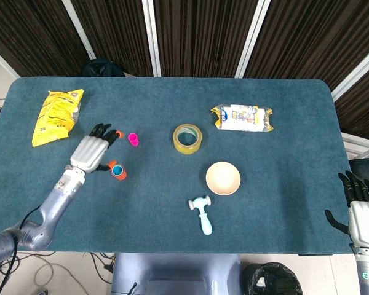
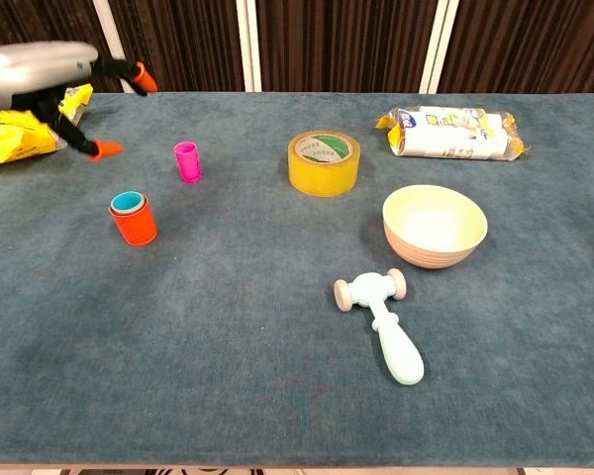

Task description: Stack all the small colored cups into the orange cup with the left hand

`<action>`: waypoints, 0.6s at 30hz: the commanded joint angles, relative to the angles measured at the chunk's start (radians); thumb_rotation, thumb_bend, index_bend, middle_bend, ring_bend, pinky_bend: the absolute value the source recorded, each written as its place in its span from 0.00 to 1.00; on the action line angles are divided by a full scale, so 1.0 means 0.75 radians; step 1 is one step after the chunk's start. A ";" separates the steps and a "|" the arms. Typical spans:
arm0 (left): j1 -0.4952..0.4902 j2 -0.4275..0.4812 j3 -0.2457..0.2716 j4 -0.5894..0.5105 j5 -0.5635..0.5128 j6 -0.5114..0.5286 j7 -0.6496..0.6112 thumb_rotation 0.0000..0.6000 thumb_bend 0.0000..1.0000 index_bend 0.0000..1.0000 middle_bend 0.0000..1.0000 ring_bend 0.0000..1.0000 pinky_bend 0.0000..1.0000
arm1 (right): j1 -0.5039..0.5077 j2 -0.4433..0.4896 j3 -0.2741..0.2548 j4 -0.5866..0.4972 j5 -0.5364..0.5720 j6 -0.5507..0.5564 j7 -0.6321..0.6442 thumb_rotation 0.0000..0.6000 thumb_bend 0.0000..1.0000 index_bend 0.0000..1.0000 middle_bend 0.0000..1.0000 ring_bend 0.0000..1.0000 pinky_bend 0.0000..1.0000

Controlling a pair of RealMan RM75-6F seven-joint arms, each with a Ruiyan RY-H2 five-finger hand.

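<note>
The orange cup [image 2: 134,221] [image 1: 119,173] stands upright on the table with a blue cup [image 2: 128,203] nested inside it. A pink cup [image 2: 187,161] [image 1: 133,139] stands alone a little farther back and to the right. My left hand [image 1: 92,150] [image 2: 54,79] hovers above and behind the orange cup, left of the pink cup, with its fingers spread and nothing in them. My right hand [image 1: 360,206] rests off the table's right edge, fingers apart and holding nothing.
A yellow snack bag [image 1: 55,115] [image 2: 20,139] lies at the far left. A tape roll [image 2: 324,163], a cream bowl [image 2: 435,225], a light blue toy hammer [image 2: 384,324] and a packet of tissues [image 2: 450,132] occupy the middle and right.
</note>
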 commanded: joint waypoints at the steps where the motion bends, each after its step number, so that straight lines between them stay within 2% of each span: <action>1: -0.067 -0.036 -0.068 0.089 -0.075 -0.074 -0.015 1.00 0.27 0.20 0.17 0.00 0.00 | 0.001 -0.002 0.001 0.002 0.003 -0.002 -0.001 1.00 0.32 0.09 0.08 0.13 0.08; 10: -0.166 -0.138 -0.106 0.268 -0.213 -0.219 0.014 1.00 0.27 0.21 0.18 0.00 0.00 | 0.000 -0.001 0.002 0.003 0.009 -0.004 0.000 1.00 0.32 0.09 0.08 0.13 0.09; 18: -0.209 -0.262 -0.087 0.419 -0.259 -0.273 0.039 1.00 0.27 0.23 0.19 0.00 0.00 | 0.000 0.000 0.008 0.009 0.024 -0.009 0.007 1.00 0.32 0.09 0.08 0.13 0.08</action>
